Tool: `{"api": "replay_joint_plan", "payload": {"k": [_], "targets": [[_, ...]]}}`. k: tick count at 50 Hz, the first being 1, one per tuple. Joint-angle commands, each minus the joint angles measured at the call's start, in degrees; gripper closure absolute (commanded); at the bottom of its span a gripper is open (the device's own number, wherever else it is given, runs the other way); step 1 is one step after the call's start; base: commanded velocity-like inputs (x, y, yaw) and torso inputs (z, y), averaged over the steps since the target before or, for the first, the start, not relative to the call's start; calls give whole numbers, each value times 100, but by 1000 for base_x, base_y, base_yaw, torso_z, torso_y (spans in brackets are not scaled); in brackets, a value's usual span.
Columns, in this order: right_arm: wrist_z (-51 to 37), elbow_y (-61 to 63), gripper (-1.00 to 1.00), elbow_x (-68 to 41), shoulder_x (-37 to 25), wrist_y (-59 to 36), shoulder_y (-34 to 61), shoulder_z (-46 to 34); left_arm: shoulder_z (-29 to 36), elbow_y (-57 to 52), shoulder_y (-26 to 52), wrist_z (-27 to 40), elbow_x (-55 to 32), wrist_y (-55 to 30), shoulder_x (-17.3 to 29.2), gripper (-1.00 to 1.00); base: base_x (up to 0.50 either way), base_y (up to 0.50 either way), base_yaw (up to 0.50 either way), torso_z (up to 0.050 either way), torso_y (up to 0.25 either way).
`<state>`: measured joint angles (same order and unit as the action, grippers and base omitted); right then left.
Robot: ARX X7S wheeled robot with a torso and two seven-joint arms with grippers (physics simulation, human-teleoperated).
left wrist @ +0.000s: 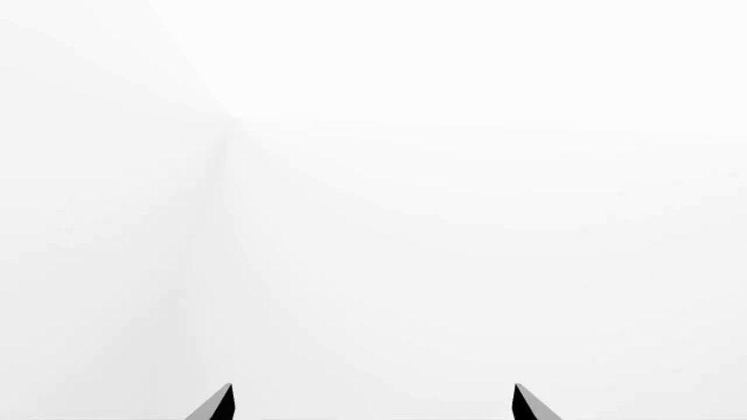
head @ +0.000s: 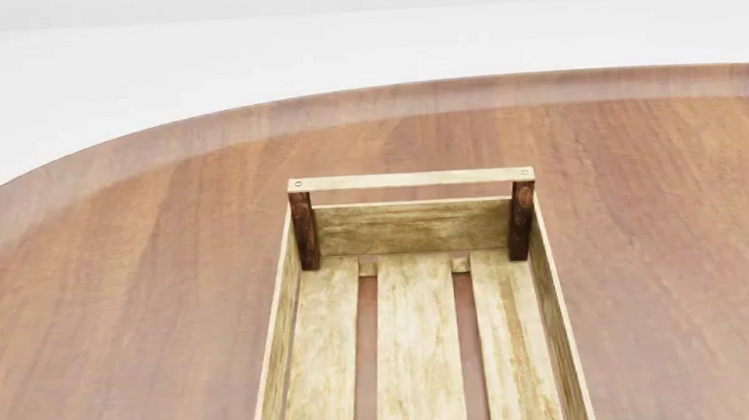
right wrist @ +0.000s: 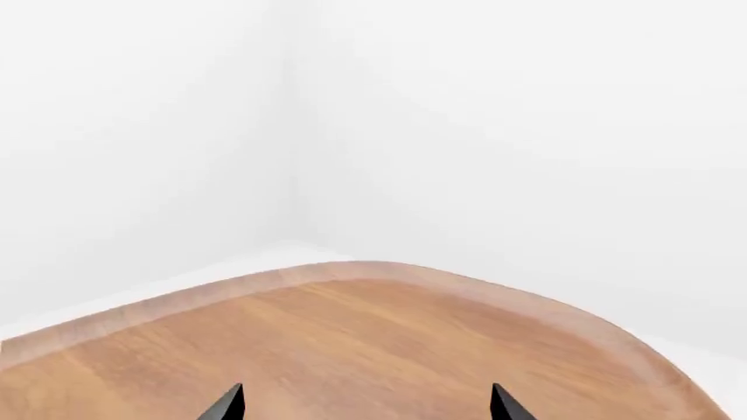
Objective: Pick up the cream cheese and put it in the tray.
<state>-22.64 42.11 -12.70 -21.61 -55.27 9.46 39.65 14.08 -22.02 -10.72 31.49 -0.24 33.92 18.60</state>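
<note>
Sitting on the rounded reddish-brown wooden counter (head: pixel 119 284), the large open light-wood tray (head: pixel 411 227) with slatted bottom, low plank sides and dark brown corner posts fills the 6 o'clock part of the head view. Only its far end shows: the pale top rail, two dark posts, the end plank and three floor slats. Its near end is cut off by the lower frame edge. No box lies on the slats that can be seen. The cream cheese appears in none of the three views, so its place cannot be told.

Neither arm shows in the head view, apart from a tiny dark sliver at the 7 o'clock corner, too small to identify. The left tool (left wrist: pixel 373 404) shows only as two black fingertips set well apart, nothing between them, before blank white wall. The right tool (right wrist: pixel 367 404) likewise shows two black tips standing apart with nothing clamped, above the curved edge of the counter, with white walls meeting in a corner beyond.
</note>
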Motion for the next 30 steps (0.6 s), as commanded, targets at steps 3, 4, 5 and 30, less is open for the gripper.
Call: {"api": "replay_joint_plan", "payload": {"k": [3,4,5,30], "targets": [[-21,198,-100,-29,91,-219,-215,63,45,3,10,10,3,-40,12,-100,0,0,0,0,0],[-34,215,-100,-17,86,-238,-230,65,47,5,11,11,4,-44,14,-100,0,0,0,0,0],[-38,233,-100,-9,84,-258,-259,64,47,3,9,13,1,-44,16,-100,0,0,0,0,0],[253,262,-100,-555,519,-663,-389,441,97,33,43,51,15,-137,35,-100,0,0,0,0,0]]}}
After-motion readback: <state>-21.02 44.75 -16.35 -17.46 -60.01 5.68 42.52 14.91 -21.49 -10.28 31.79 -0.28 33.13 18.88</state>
